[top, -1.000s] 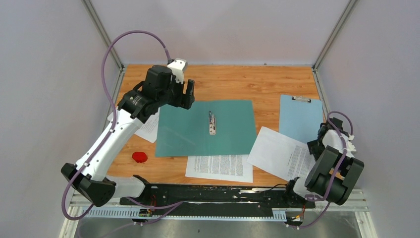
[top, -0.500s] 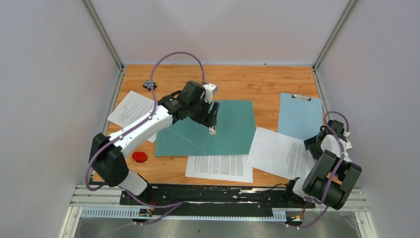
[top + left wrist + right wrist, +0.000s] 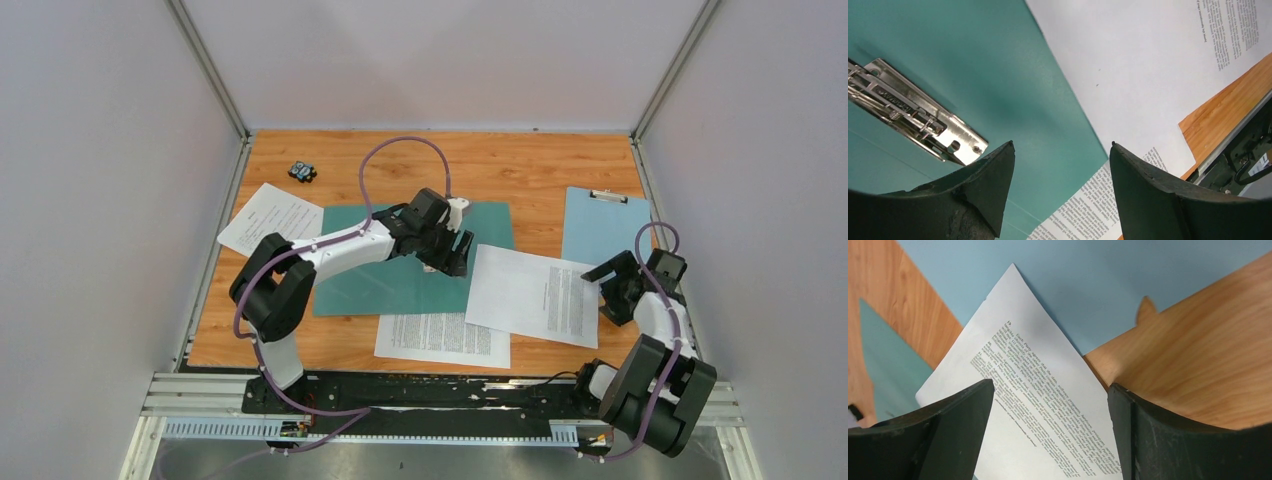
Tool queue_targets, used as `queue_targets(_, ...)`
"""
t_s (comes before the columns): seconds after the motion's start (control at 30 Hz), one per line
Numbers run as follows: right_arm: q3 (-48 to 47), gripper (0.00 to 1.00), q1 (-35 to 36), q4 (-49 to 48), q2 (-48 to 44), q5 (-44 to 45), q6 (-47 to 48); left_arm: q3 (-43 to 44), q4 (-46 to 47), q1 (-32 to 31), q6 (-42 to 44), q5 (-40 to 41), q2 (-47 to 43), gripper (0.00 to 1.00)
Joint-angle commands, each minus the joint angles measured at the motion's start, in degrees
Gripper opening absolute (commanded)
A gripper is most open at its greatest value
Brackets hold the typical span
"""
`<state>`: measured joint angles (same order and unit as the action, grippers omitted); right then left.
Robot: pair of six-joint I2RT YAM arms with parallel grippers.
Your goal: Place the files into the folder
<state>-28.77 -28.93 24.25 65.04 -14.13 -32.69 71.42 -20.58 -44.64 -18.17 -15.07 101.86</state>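
The teal folder (image 3: pixel 375 275) lies open at mid-table, its metal fastener (image 3: pixel 913 120) showing in the left wrist view. My left gripper (image 3: pixel 448 255) hovers open and empty over the folder's spine (image 3: pixel 1062 150). One printed sheet (image 3: pixel 535 295) lies to the right, its left edge overlapping the folder's right cover (image 3: pixel 1148 75). My right gripper (image 3: pixel 612 287) is open at that sheet's right edge, and the sheet (image 3: pixel 1033 390) shows between its fingers (image 3: pixel 1050 387). A second sheet (image 3: pixel 442 338) lies in front of the folder. A third sheet (image 3: pixel 268 215) lies at the left.
A light blue clipboard (image 3: pixel 600 235) lies at the right, behind the right gripper, and shows in the right wrist view (image 3: pixel 1098 285). A small black object (image 3: pixel 301 171) sits at the back left. The left arm's elbow (image 3: pixel 270 295) hangs over the table's front left.
My left arm swung right across the folder to its spine. My right gripper moved left, and the right sheet slid left onto the folder's edge. The arm now hides the red object.
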Motion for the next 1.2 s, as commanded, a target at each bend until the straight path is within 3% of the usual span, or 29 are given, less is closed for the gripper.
queue_targets(0.0, 2.78, 0.85, 0.97, -5.75, -2.79, -11.97, 1.77, 0.52, 5.57, -0.49, -1.31, -1.59, 1.99, 0.77)
queue_targets(0.3, 3.52, 0.84, 3.91, -10.29, -3.29, -19.71, 3.96, 0.36, 6.17, -0.53, -0.96, -0.63, 5.18, 0.75)
queue_targets(0.63, 5.66, 0.83, 3.95, -19.97, -4.05, -32.74, 0.40, -1.01, 6.52, -0.53, -0.29, 0.31, 6.24, 0.72)
queue_targets(0.83, 5.74, 0.83, 3.90, -19.99, -4.67, -32.29, 1.88, -1.10, 6.43, -0.58, -0.02, 0.69, 6.89, 0.69)
queue_targets(0.97, 2.85, 0.85, 3.96, -12.98, -5.31, -22.44, 7.99, -1.53, 6.67, -0.54, -0.11, 1.10, 7.01, 0.65)
queue_targets(1.17, 1.20, 0.87, 5.78, -8.07, -3.72, -15.13, 12.54, -2.37, 6.35, -0.53, 0.16, 2.39, 7.38, 0.54)
